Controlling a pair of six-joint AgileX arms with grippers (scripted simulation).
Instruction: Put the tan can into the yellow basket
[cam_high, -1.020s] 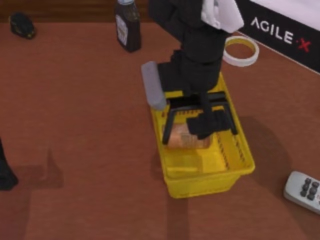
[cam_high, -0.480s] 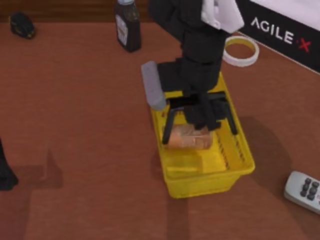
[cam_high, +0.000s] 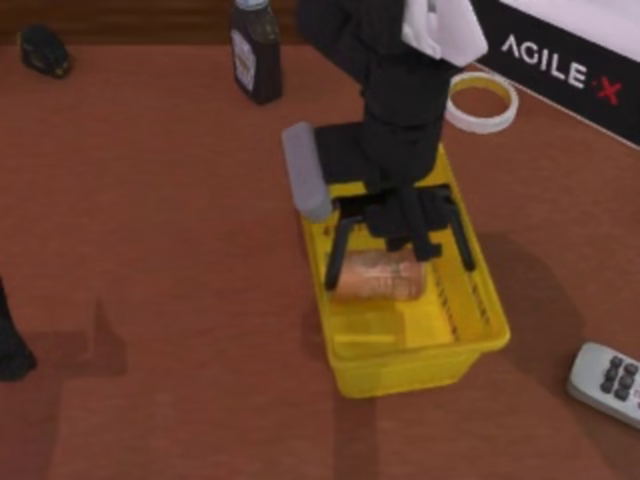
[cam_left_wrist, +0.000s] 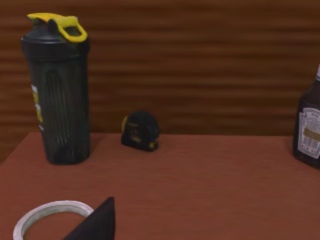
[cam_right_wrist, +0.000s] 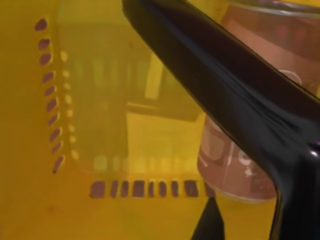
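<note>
The tan can (cam_high: 378, 277) lies on its side inside the yellow basket (cam_high: 480, 340), under the black folding handles (cam_high: 345, 235). My right gripper (cam_high: 402, 232) hangs just above the can's far side, open, with nothing between its fingers. In the right wrist view the can (cam_right_wrist: 240, 150) rests on the basket floor (cam_right_wrist: 100, 215), a black handle (cam_right_wrist: 225, 85) crosses in front of it, and one fingertip (cam_right_wrist: 212, 222) shows short of the can. My left arm (cam_high: 10, 350) stays parked at the table's left edge, its gripper open over bare table.
The grey piece at the basket's far left corner is part of my right arm's wrist. A dark brown bottle (cam_high: 256, 50) and a tape measure (cam_high: 44, 48) stand at the back, a white ring (cam_high: 482, 100) behind the basket, a remote (cam_high: 608, 380) at the front right. A black shaker (cam_left_wrist: 57, 90) shows in the left wrist view.
My right gripper has let go of the can and drawn back toward the far side of the basket. The can now lies free on the basket floor.
</note>
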